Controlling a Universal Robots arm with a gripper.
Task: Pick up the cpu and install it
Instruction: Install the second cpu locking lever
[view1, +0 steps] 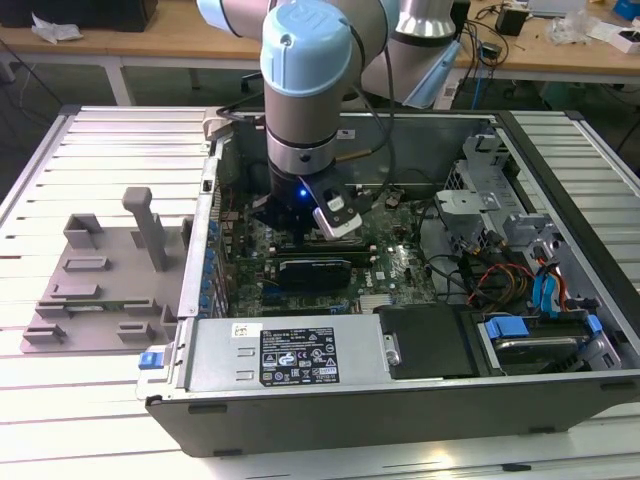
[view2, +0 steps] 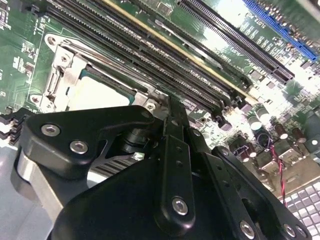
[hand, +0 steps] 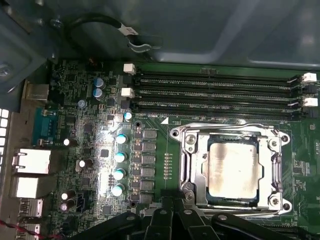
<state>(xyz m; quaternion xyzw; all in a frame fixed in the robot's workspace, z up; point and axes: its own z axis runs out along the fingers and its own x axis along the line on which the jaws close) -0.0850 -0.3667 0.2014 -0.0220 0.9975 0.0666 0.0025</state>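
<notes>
The cpu (hand: 232, 169), a small square chip with a dull silver top plate, lies flat inside the metal socket frame (hand: 186, 150) on the green motherboard (hand: 90, 130). In the second wrist view the cpu (view2: 97, 92) shows pale and partly hidden behind the black gripper links. My gripper (hand: 170, 206) hangs just off one edge of the socket frame, apart from the chip, with nothing seen in it. In the exterior view my gripper (view1: 288, 215) is lowered into the open computer case (view1: 300, 400), over the board.
Long memory slots (hand: 215, 92) run beside the socket. Capacitors (hand: 120, 157) and rear ports (hand: 30, 165) stand on its other side. A grey plastic fixture (view1: 100, 270) with upright posts sits on the slatted table at the exterior view's left. Drive bays and cables (view1: 540, 290) fill the case's right.
</notes>
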